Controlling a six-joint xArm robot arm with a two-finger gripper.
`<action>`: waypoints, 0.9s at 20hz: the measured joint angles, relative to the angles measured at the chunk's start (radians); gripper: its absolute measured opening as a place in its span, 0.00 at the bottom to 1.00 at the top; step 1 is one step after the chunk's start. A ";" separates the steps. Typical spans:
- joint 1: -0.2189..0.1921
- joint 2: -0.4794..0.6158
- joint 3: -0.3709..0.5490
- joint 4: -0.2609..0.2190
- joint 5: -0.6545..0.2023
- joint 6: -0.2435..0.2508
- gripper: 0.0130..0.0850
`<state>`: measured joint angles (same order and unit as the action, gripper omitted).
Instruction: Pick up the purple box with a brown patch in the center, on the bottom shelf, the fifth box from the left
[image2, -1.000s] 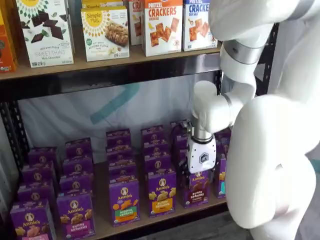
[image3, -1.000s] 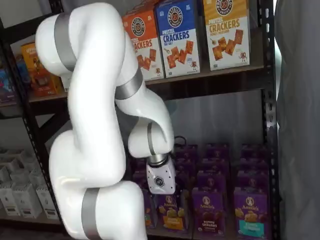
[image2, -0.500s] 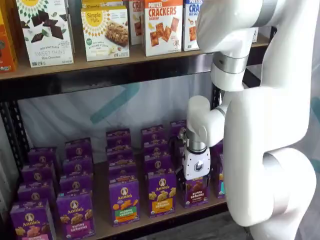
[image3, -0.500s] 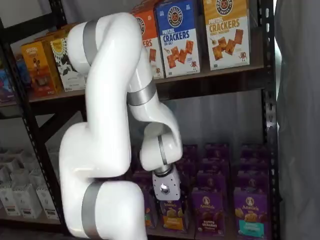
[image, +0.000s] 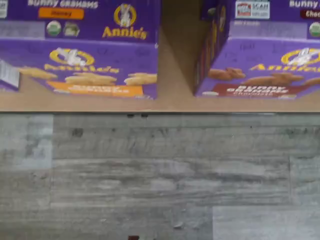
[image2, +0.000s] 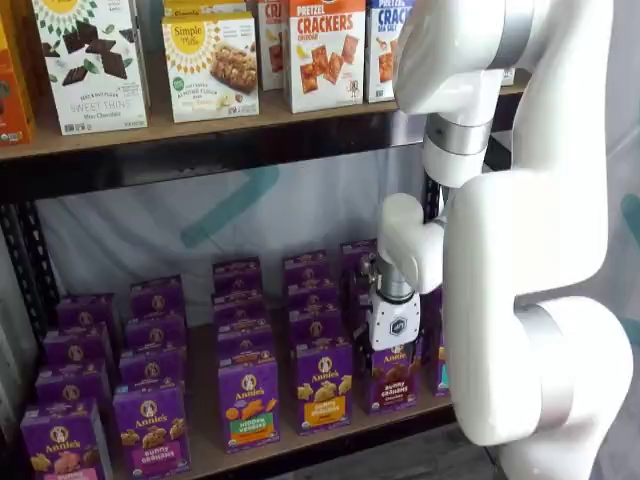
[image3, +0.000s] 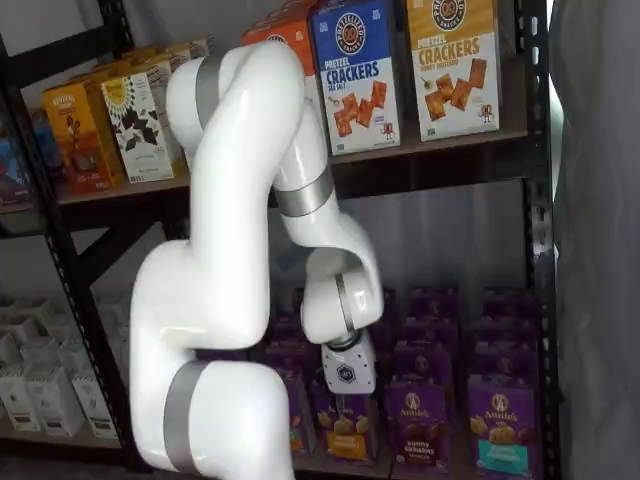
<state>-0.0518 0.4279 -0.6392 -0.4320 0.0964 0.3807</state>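
The purple box (image2: 393, 380) with the brown band stands upright at the front of the bottom shelf (image2: 205, 440), and shows in both shelf views (image3: 418, 430). In the wrist view the purple box (image: 265, 70) rests untouched on the shelf board (image: 175, 102). My gripper (image2: 393, 352) hangs just in front of and above the box's top, pointing down. Its white body covers the box's upper part. In a shelf view the gripper (image3: 347, 395) sits just left of the box. The fingers stand open with nothing held.
An orange-band purple box (image2: 322, 388) stands close on the left (image: 100, 65), and a teal-band one (image3: 500, 432) on the right. More purple boxes fill the rows behind. Cracker cartons (image2: 325, 50) line the upper board. Grey plank floor (image: 160, 175) lies below the shelf edge.
The upper arm has swung across and the gripper has dropped a little, shifting sideways toward the brown-band box. No box has moved.
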 joint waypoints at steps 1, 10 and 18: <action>-0.003 0.010 -0.013 0.012 0.002 -0.015 1.00; -0.033 0.109 -0.150 0.129 0.025 -0.161 1.00; -0.038 0.175 -0.264 0.218 0.083 -0.256 1.00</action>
<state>-0.0899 0.6028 -0.9035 -0.2145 0.1793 0.1244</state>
